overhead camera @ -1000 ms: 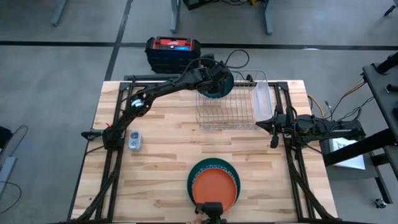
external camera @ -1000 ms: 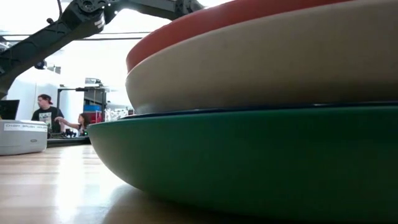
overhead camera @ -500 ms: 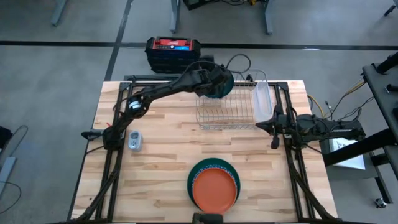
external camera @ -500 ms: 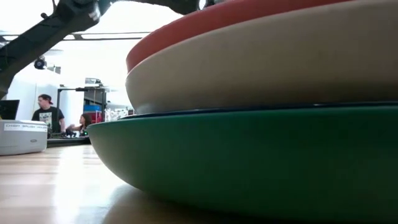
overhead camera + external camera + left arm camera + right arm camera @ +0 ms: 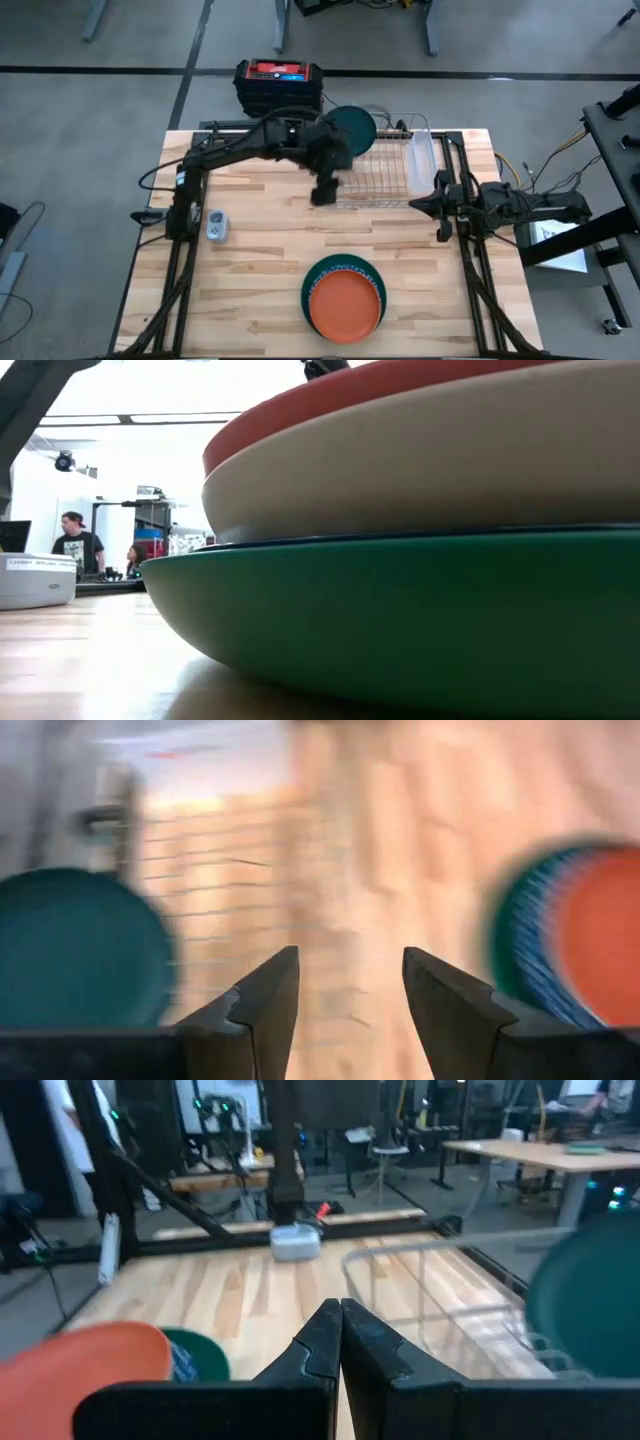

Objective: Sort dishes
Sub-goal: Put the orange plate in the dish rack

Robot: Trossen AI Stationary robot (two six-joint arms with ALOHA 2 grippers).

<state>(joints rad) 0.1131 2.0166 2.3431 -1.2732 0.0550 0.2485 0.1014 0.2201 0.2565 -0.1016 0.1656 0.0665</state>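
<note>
A dark green plate (image 5: 350,128) stands tilted in the far-left end of the silver wire rack (image 5: 375,175); it also shows in the left wrist view (image 5: 80,950). Near the table's front edge lies a stack of dishes (image 5: 343,298): an orange plate (image 5: 400,390) on top, a white one (image 5: 450,470) under it, and a dark green one (image 5: 450,620) at the bottom on the wood. My left gripper (image 5: 322,192) hangs open and empty above the table, just left of the rack's near corner (image 5: 350,1000). My right gripper (image 5: 420,201) waits shut at the table's right side (image 5: 340,1330).
A clear plastic tray (image 5: 421,160) stands at the rack's right end. A small grey device (image 5: 217,226) lies near the left edge. A black and red box (image 5: 278,82) sits on the floor beyond the far edge. Bare wood lies between rack and stack. People show in the room behind.
My left gripper has drawn back from the dark green plate in the rack, going toward the table's near edge and up, and has tipped downward. The plate stays standing in the rack. The stack has kept still.
</note>
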